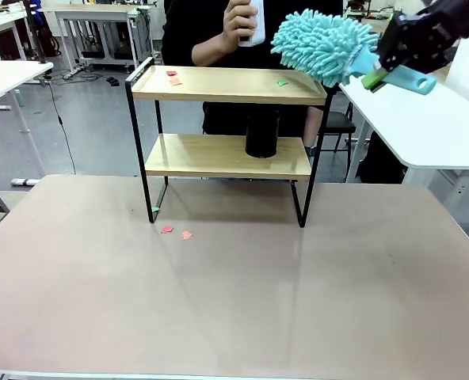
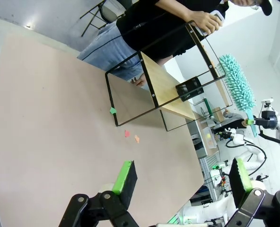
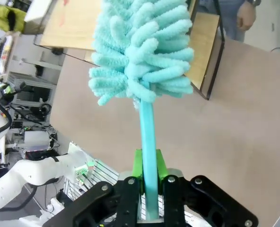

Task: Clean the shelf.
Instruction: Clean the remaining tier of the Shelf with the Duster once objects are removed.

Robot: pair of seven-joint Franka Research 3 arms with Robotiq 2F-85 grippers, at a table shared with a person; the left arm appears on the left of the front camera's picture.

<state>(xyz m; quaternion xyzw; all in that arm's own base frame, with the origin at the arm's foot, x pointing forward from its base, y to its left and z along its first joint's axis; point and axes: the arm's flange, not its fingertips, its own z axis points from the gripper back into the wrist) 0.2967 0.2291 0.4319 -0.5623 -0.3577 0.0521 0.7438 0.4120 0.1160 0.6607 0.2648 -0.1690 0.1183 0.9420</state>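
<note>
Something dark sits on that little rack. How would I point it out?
Find the two-tier rack of light wooden boards in a thin black frame on the beige table. On its lower board stands a black cylinder, alone there; the top board bears only small coloured scraps.

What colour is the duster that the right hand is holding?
The duster is turquoise, head and handle alike; clearest in the right wrist view.

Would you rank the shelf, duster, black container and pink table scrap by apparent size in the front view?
Largest to smallest:
1. shelf
2. duster
3. black container
4. pink scrap
The duster may be nearer the camera, which would enlarge it.
</note>
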